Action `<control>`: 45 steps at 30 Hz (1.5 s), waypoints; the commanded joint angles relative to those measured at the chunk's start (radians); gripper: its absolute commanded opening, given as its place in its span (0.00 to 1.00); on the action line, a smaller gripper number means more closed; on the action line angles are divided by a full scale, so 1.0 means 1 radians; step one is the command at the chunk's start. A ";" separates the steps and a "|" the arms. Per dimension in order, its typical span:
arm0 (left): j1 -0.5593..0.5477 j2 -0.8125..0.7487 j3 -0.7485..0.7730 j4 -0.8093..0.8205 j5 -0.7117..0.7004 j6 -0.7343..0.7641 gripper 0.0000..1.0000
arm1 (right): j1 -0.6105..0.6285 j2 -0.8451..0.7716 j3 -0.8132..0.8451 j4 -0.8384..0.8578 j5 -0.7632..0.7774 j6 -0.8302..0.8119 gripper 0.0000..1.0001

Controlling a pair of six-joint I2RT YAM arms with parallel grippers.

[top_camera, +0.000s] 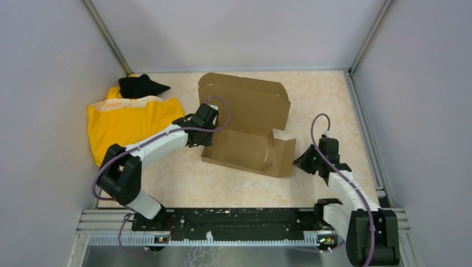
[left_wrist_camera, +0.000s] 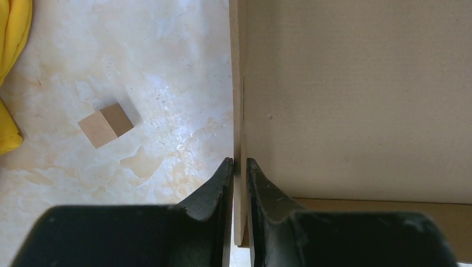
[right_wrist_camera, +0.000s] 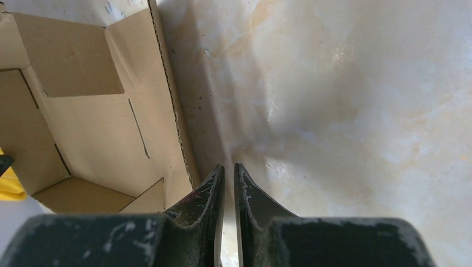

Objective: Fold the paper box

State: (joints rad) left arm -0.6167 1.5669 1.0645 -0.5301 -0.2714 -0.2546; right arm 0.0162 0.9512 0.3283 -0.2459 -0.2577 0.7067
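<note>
**Item 1.** Plain brown corrugated cardboard paper box [top_camera: 247,130], partly erected.
- Sits at the middle of the counter, between the two arms.
- A broad panel with small side flaps rises at the far side. A shallow tray section lies nearer the arm bases, with a flap standing out at its right end.
- The right wrist view shows the inside [right_wrist_camera: 94,128]: bare floor, a cut slot, and a perforated fold line along the right flap.
- The left wrist view shows a flat inner panel [left_wrist_camera: 356,100] with a thin wall seen edge-on.

**Item 2.** Left tool [top_camera: 207,119], black, on a white arm.
- Stands at the box's left side.
- Pinches the thin edge of that left wall, which fills the gap at its tips [left_wrist_camera: 239,164].

**Item 3.** Right tool [top_camera: 304,161], black.
- Sits low over the counter, just beside the box's near right corner. Contact with the box cannot be told.
- Tips [right_wrist_camera: 228,167] are drawn almost together with only a sliver of gap and nothing held.

**Item 4.** Beige marbled counter [top_camera: 328,100], carrying all items.

**Item 5.** Small brown cube-shaped block [left_wrist_camera: 106,125], lying on the counter left of the box and apart from it.

**Item 6.** Crumpled yellow cloth [top_camera: 131,122], at the far left of the counter.

**Item 7.** Black fabric piece [top_camera: 139,85], resting at the far edge of the yellow cloth.
</note>
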 commanded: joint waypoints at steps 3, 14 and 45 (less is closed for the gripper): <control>-0.010 0.015 0.004 0.024 -0.011 -0.008 0.15 | -0.007 0.014 0.017 0.102 -0.056 0.014 0.11; -0.012 0.031 0.005 0.024 -0.014 -0.009 0.08 | -0.007 0.037 0.036 0.121 -0.084 0.009 0.11; -0.029 0.080 -0.003 0.030 -0.030 -0.039 0.01 | 0.015 -0.013 0.099 0.150 -0.167 0.029 0.11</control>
State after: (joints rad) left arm -0.6384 1.6215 1.0645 -0.5137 -0.3065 -0.2764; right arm 0.0181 0.9649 0.3763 -0.1555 -0.3946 0.7189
